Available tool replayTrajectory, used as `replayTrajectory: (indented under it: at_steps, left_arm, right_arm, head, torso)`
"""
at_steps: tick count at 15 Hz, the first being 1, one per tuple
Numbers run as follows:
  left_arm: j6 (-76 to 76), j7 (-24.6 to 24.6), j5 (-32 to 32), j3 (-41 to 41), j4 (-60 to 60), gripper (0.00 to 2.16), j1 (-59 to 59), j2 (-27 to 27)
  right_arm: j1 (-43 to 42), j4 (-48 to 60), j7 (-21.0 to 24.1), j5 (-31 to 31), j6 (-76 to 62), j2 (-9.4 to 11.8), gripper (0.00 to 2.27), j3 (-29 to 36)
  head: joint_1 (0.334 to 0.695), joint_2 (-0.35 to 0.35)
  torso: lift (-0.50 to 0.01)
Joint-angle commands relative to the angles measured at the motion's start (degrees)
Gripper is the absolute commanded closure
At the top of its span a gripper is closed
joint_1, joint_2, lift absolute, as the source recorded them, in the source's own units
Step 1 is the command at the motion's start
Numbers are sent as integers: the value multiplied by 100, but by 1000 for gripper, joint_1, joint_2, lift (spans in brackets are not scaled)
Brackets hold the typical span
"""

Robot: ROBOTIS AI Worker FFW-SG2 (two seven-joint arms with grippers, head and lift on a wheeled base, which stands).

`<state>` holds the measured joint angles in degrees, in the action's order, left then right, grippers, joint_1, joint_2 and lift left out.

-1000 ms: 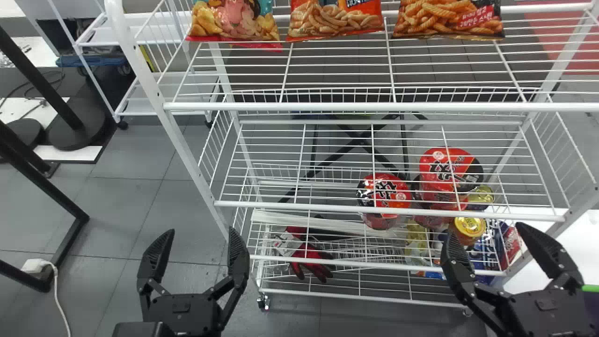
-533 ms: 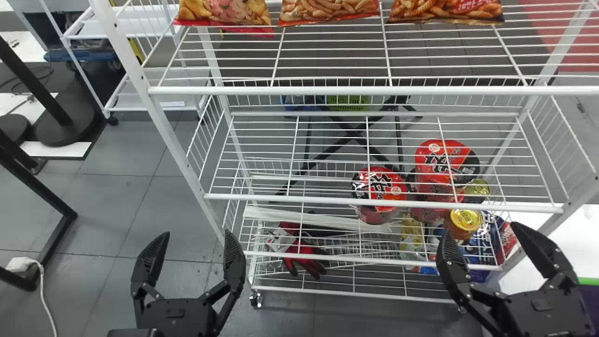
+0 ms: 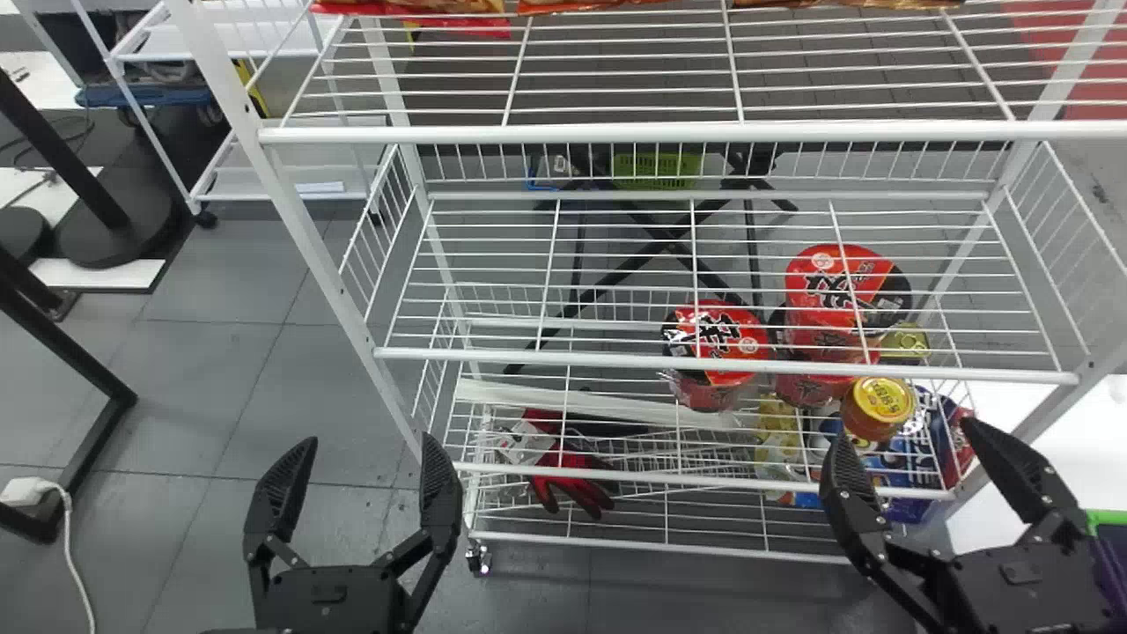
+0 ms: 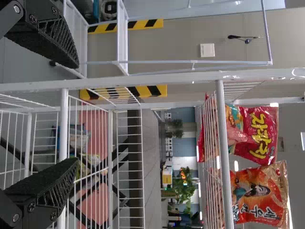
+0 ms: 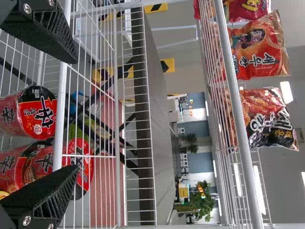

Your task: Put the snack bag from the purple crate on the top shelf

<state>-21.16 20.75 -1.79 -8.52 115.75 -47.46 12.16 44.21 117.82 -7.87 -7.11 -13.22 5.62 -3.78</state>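
The right gripper (image 3: 903, 429) hangs in front of the rack (image 3: 616, 134) with its two fingers spread wide and nothing between them, which is suitable for a grasp that has not been made. Just outward of it, on its right side, is the purple crate (image 3: 1111, 518) with a green rim. I suppose it is put there so that the right arm can reach in easily. According to the task, the snack bag to be moved should be in this crate. The left gripper (image 3: 369, 438) hangs well apart, to the left of the right one, also spread and holding nothing; it probably has no role in this step.

Above and beyond both grippers, a row of snack bags (image 5: 267, 119) stands on the top shelf, the printed faces turned towards the robot, likely so that they can be read as goods for sale. The new bag is perhaps meant to join this row.

The crate is cut off by the right edge of the head view, so I cannot tell how the bag lies inside. The row is cut off by the upper edge there. Beyond the right gripper, wires cross the noodle cups (image 3: 718, 339), and their exact level is hard to judge. The jar (image 3: 872, 424) is partly behind wires too.
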Motion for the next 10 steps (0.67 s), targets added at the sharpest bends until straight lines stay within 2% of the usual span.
replayTrajectory:
  at_steps: [1,10]
  left_arm:
    - [-15,8,-32,-18,-18,130,0,5]
    - [-85,26,-23,-18,-141,130,53,-3]
  right_arm:
    - [0,-5,4,-1,106,1,6,0]
    - [-17,-93,83,25,-17,1,6,0]
  head:
    - [695,97]
    - [695,91]
  torso:
    - [-321]
    - [-358]
